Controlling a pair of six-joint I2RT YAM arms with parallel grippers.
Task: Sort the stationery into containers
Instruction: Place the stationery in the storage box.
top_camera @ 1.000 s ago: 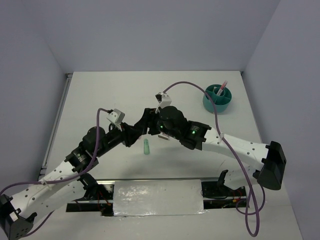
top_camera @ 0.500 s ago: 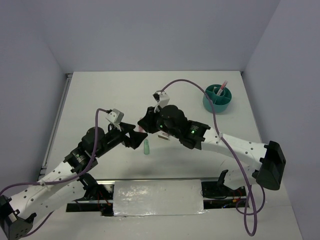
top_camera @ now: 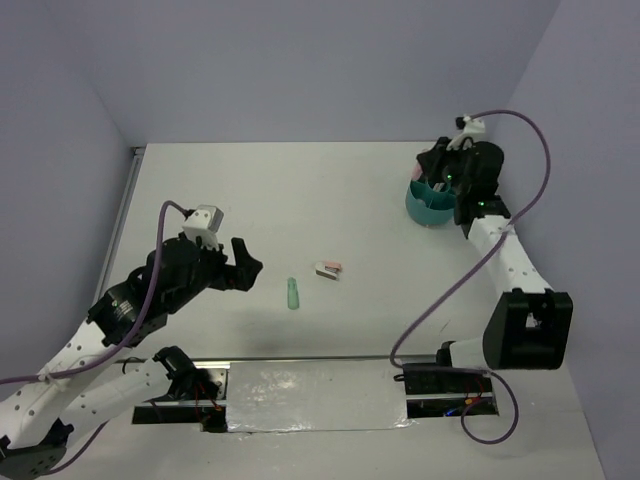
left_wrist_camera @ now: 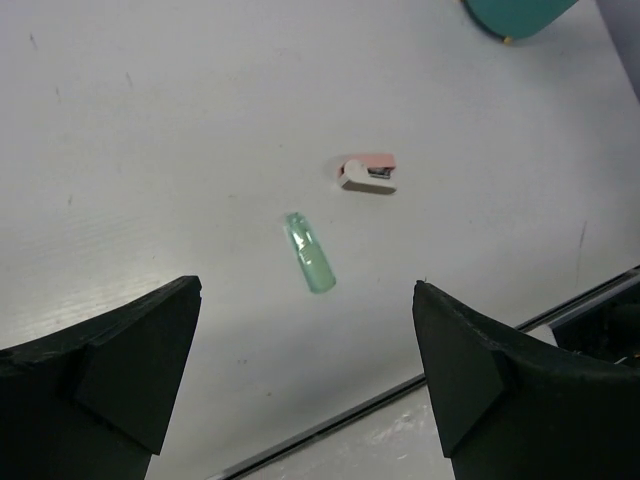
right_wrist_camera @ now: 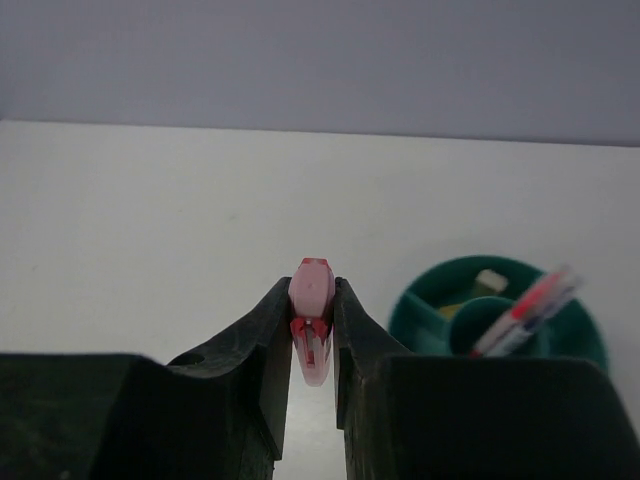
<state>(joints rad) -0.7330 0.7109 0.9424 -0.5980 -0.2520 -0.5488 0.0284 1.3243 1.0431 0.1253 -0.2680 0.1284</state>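
Apart they've swung! Our left gripper (top_camera: 243,268) sits back, fingers spread wide; we see the mint stub (top_camera: 292,294) and pink-white piece (top_camera: 328,269) lying mid-table; far right, right gripper (right_wrist_camera: 312,312) pinches the pink stub (right_wrist_camera: 311,288) near the organiser (top_camera: 424,209).

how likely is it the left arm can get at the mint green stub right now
Probably yes. The left gripper is open and close to the mint-green stub, which lies flat by itself. The pink-and-white item sits apart from it, and the right gripper is away by the organiser.
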